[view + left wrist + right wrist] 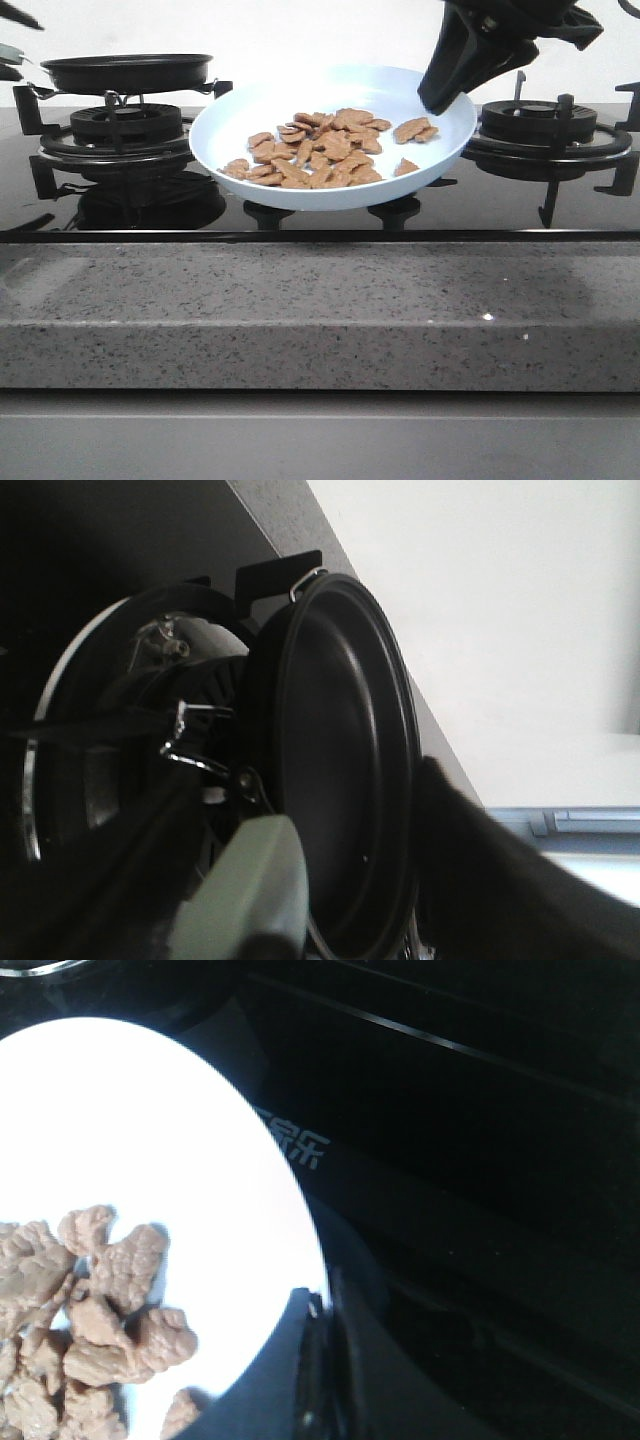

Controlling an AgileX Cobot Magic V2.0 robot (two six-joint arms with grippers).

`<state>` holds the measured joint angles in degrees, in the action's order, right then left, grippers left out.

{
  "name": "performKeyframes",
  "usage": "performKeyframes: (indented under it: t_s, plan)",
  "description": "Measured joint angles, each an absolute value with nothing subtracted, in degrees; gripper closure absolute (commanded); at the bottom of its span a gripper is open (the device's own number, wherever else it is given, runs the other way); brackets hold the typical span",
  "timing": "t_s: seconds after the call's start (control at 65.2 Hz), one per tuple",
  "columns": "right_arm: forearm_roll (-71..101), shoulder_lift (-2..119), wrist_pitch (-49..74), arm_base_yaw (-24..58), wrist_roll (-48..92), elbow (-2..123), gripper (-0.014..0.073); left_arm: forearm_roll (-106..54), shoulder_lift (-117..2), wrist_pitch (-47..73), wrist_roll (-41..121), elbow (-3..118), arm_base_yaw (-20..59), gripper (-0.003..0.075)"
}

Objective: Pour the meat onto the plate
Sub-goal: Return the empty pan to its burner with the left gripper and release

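The pale blue plate (250, 120) sits between the two burners, tipped a little toward the front. A loose pile of reddish-brown meat (320, 150) lies in it. My right gripper (440, 100) comes down from above and is shut on the plate's right rim. The right wrist view shows its dark fingers (300, 1380) pinching the rim of the plate (150, 1110) beside the meat (100, 1310). At the far left my left gripper (8, 45) stands open around the pale green handle (250, 890) of the black frying pan (127, 72), which looks empty.
The frying pan (340, 750) rests level on the left burner (125, 125). A second burner with black grates (545, 125) stands right of the plate. The cooktop is black glass (480, 1160). A speckled stone counter edge (320, 310) runs across the front.
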<state>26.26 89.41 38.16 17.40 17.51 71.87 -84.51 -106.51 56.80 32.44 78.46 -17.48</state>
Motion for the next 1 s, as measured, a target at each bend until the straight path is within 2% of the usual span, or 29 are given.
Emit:
performKeyframes:
  t_s: [0.23, 0.491, 0.706, 0.998]
  plan:
    - [26.3, 89.4, 38.2, 17.4, 17.5, 71.9, 0.0663, -71.9, -102.9, 59.4, 29.7, 82.4, -20.5, 0.0175]
    - [26.3, 89.4, 38.2, 17.4, 17.5, 71.9, 0.0663, -46.1, -88.1, 59.7, 21.6, 85.6, -19.2, 0.0176]
    - [26.3, 89.4, 38.2, 17.4, 17.5, 71.9, 0.0663, -20.0, -75.7, 59.6, 10.3, 84.3, -8.3, 0.0176]
    - [26.3, 89.4, 38.2, 17.4, 17.5, 71.9, 0.0663, -5.2, -59.5, 55.7, -1.2, 69.1, 8.7, 0.0176]
